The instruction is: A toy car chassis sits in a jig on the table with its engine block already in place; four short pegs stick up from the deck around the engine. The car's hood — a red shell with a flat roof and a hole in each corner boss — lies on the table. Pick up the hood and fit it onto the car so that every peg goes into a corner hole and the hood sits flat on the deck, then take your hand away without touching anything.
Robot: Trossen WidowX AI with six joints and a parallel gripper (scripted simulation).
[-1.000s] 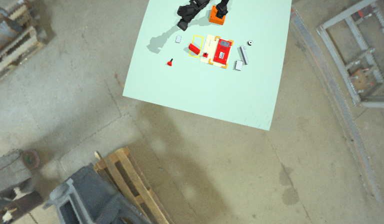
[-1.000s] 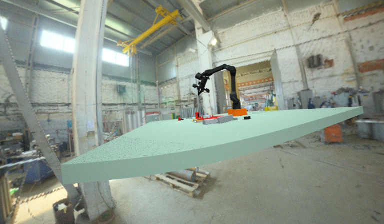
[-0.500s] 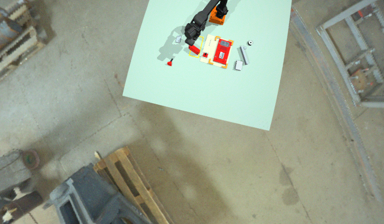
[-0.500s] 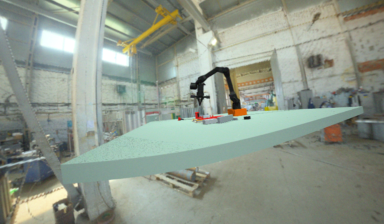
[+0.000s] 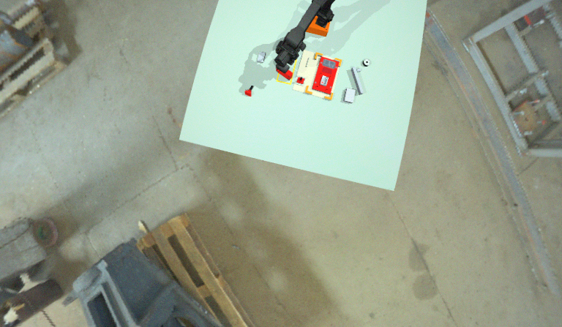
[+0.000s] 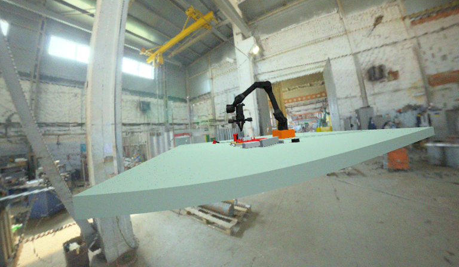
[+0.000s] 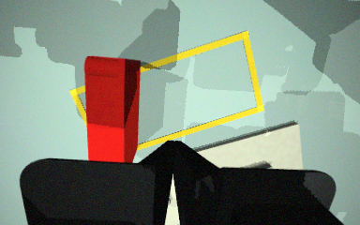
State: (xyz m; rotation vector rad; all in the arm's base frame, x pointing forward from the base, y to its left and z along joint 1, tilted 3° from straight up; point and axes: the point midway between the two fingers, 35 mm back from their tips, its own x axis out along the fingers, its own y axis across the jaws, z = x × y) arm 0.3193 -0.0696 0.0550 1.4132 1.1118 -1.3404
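Note:
The hood, a red block-like shell, stands on the table across one end of a yellow outline. The wrist view shows it left of my fingertips, its near end hidden by the finger. Its corner holes cannot be made out. My gripper is shut, points down above the table and holds nothing. The red chassis lies in the jig, a cream board with orange corner brackets. The silver engine block sits on the deck. The pegs are too small to tell clearly.
A small red part stands on the cream board. A red part with a black stem and a small grey block lie beyond the outline. Past the chassis are a grey bar, a grey block and a round black-and-white part.

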